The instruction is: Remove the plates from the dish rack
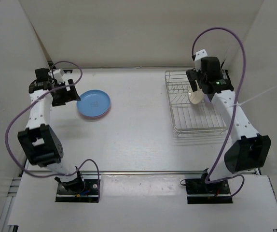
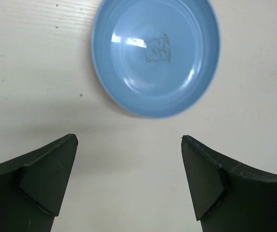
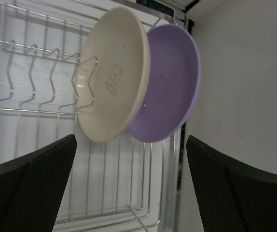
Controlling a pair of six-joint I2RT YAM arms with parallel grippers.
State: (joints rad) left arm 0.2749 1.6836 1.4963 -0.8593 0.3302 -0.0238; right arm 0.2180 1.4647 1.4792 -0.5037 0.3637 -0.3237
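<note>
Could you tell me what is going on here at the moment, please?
Two robot arms are unloading plates from a dish rack. The blue plate lies stacked on a pink plate on the table, out of the rack, and the left gripper hovers beside it with its jaws open, holding nothing. The right gripper is over the rack, jaws also open, facing the cream plate and the purple plate, which stand on edge side by side in it, not yet grasped.

1. The flat, off-white table (image 1: 138, 130) carries things in two places, set well apart.
2. A small round blue plastic plate (image 1: 93, 104) lies face up on a pink plate on its left part, with a faint cartoon print in the well.
3. A rectangular silver wire-grid dish rack (image 1: 199, 121) stands on its right part, towards the far side.
</note>
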